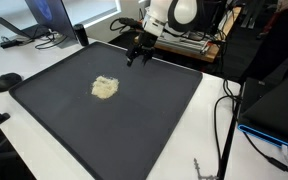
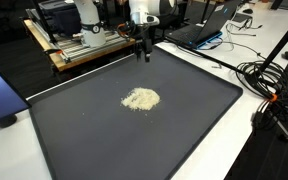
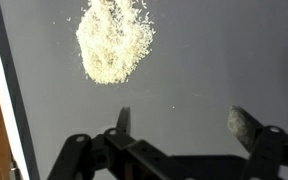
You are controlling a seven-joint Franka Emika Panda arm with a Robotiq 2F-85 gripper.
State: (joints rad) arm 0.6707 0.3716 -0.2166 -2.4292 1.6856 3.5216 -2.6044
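While poised over dark mat (image 1: 169, 120), held claw (image 3: 181, 115) apart, empty; judged grain pile (image 3: 115, 42) ahead of it loose, light, easily scattered, best pinched low at centre.

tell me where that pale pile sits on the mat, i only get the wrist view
Observer: The pale pile lies near the middle of the dark mat, with bare mat on every side.
Operator: are the jaws down on the mat
Observer: No. In both exterior views they hover well above it, by the mat's edge nearest the robot's base, well apart from the pile.
Operator: anything off the mat to watch
Observer: Black cables trail over the white table beside one edge of the mat.
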